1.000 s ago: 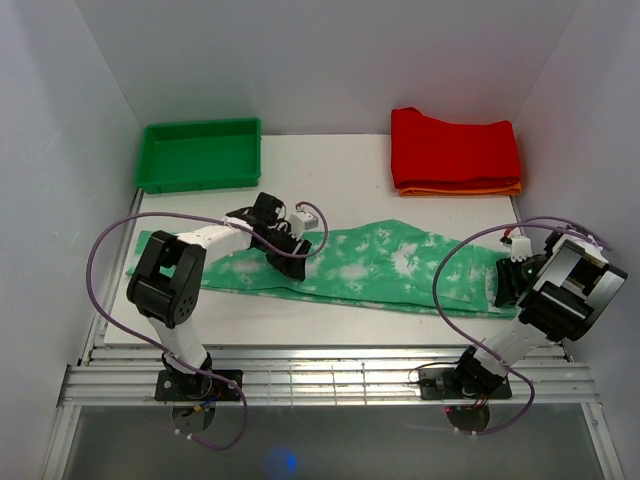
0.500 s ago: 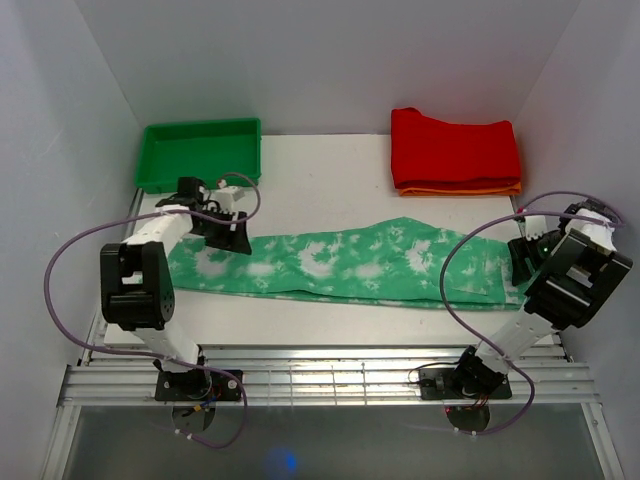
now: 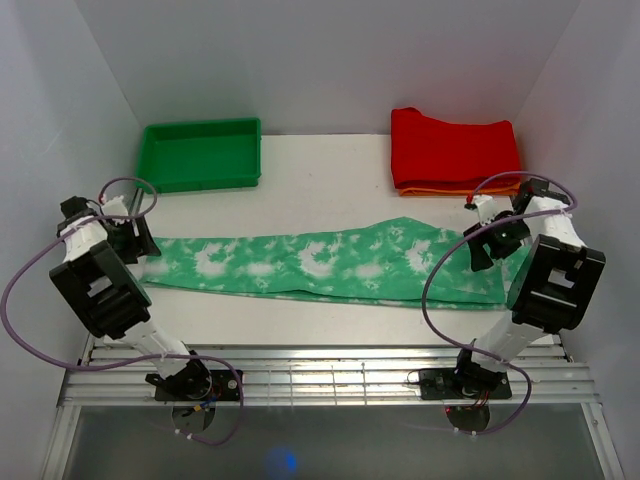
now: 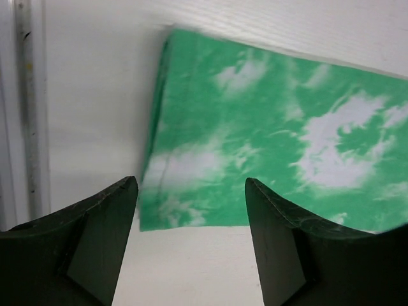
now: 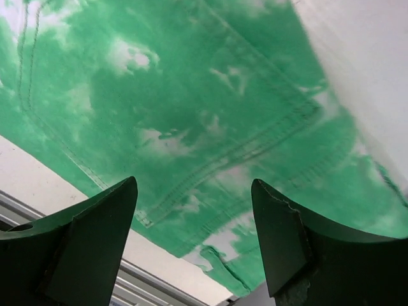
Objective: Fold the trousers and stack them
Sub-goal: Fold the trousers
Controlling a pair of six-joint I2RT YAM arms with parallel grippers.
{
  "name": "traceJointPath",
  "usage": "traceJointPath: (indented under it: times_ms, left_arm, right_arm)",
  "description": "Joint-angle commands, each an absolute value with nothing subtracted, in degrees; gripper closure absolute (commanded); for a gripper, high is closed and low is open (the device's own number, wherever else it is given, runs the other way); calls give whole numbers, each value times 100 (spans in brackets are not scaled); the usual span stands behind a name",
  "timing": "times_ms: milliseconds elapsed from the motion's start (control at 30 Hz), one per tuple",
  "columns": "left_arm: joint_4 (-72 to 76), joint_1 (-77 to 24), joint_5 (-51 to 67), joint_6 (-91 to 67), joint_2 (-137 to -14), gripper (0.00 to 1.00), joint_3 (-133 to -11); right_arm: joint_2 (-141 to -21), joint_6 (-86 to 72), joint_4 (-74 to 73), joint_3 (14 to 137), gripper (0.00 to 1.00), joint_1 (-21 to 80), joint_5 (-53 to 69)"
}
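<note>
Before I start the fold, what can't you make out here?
- Top view: the right arm covers part of the trousers' end below it.
- Top view: the orange garment shows only an edge under the red garment.
- Wrist views: frame edges cut the trousers off beyond each end.

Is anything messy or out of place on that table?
Nothing stands out. The trousers lie flat across the table, only slightly slanted, and the red folded garment sits neatly at the back.
</note>
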State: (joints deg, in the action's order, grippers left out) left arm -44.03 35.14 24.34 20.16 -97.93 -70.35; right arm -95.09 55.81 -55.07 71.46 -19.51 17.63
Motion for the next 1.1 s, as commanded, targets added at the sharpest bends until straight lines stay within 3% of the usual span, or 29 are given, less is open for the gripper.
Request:
traceJointPath:
  times_ms: [0, 333, 433, 567, 700, 767, 933, 1067]
  left_arm:
    - [-4588, 3822, 2241, 2144, -9975, 20, -7216]
    - [-4703, 3850, 2619, 2312, -10441, 18, -6926]
    - [-4562, 3850, 2689, 2215, -10520, 25, -6733]
    - [-4491, 3850, 2611, 2066, -10600, 29, -6767]
    - [-4316, 3815, 3328, 2624, -9785, 17, -6803]
    - [-4298, 3675, 4091, 2960, -9160, 14, -6951]
    - [-4298, 2191, 4551, 3305, -8991, 13, -7864]
    - [-4018, 724, 5081, 3226, -9237, 18, -8008]
  right_arm:
    - [-9869, 5511, -5329, 6726, 23, -1960, 1365]
    - [-10011, 5853, -4562, 5924, 24, -1899, 686]
    - [-9906, 5959, -4517, 5932, 25, -1855, 571]
    - [-9625, 5732, -5288, 7070, 26, -1767, 1799]
    - [-9308, 4871, -5345, 8126, 23, -1372, 3415]
    - [-9421, 4485, -5161, 8445, 20, -996, 3620]
    - [-10132, 3579, -4239, 9139, 22, -186, 3393]
    - [-11176, 3340, -3867, 9763, 27, 386, 3094]
